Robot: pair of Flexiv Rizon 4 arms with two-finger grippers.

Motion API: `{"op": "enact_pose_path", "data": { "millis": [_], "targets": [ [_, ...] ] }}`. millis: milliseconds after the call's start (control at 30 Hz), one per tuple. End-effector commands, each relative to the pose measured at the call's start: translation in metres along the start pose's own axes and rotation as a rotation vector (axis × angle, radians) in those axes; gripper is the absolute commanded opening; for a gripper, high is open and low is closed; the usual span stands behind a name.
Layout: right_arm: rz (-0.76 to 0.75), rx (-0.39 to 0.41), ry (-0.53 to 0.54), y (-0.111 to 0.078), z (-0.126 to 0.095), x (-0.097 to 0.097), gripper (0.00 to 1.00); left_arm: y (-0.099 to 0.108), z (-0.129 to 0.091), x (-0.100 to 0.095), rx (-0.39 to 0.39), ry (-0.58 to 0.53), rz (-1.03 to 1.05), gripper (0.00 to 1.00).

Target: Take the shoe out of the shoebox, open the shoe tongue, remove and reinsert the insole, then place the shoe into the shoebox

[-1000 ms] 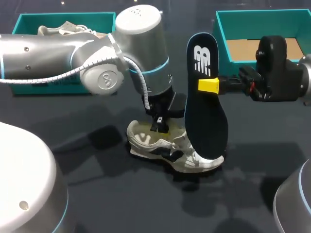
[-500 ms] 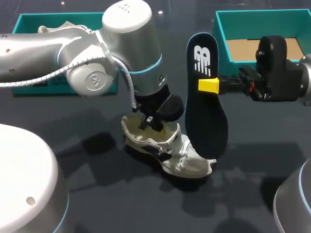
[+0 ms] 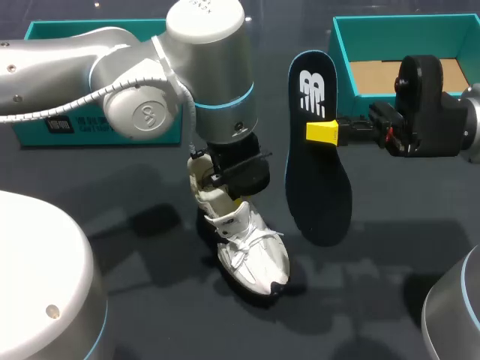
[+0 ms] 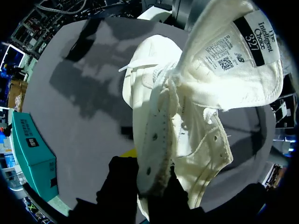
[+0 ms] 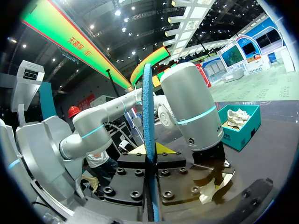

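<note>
Left gripper [image 3: 229, 176]: clenched on the shoe [image 3: 251, 251] by its eyelet edge, toe dipping toward five o'clock, low over the table [image 3: 150, 300].
Right gripper [image 3: 330, 131]: clamped on the insole [image 3: 319, 180], upright at the shoe's two o'clock.
Risk: that pinch is on soft fabric. If the shoe swivels or slips, the insole misses the opening.

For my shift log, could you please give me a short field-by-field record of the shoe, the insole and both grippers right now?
shoe: white, tilted heel up, toe down at the table, tongue folded open
left gripper: fingers shut on the shoe's collar
insole: dark, out of the shoe, held upright beside it
right gripper: fingers shut on the insole's edge
left shoebox: teal, behind the left arm
right shoebox: teal, bare cardboard floor showing
step: insole not yet reinserted
</note>
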State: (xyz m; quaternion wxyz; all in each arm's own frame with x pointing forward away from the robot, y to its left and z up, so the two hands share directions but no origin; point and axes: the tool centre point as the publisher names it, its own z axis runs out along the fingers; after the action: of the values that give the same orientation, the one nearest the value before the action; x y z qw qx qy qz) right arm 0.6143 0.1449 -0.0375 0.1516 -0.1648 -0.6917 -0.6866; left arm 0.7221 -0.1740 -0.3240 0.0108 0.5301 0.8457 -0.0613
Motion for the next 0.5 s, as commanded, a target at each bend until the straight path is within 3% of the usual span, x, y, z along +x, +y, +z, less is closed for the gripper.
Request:
{"op": "enact_pose_path", "data": {
  "millis": [33,500],
  "targets": [
    [0.001,0.000,-0.004,-0.0014,0.0012,0.0009,0.00,-0.0078,0.0011,-0.0090,-0.037,0.015,0.161,0.00],
    [0.001,0.000,-0.004,-0.0014,0.0012,0.0009,0.00,-0.0073,0.0012,-0.0132,-0.038,-0.016,0.270,0.00]
  ]
}}
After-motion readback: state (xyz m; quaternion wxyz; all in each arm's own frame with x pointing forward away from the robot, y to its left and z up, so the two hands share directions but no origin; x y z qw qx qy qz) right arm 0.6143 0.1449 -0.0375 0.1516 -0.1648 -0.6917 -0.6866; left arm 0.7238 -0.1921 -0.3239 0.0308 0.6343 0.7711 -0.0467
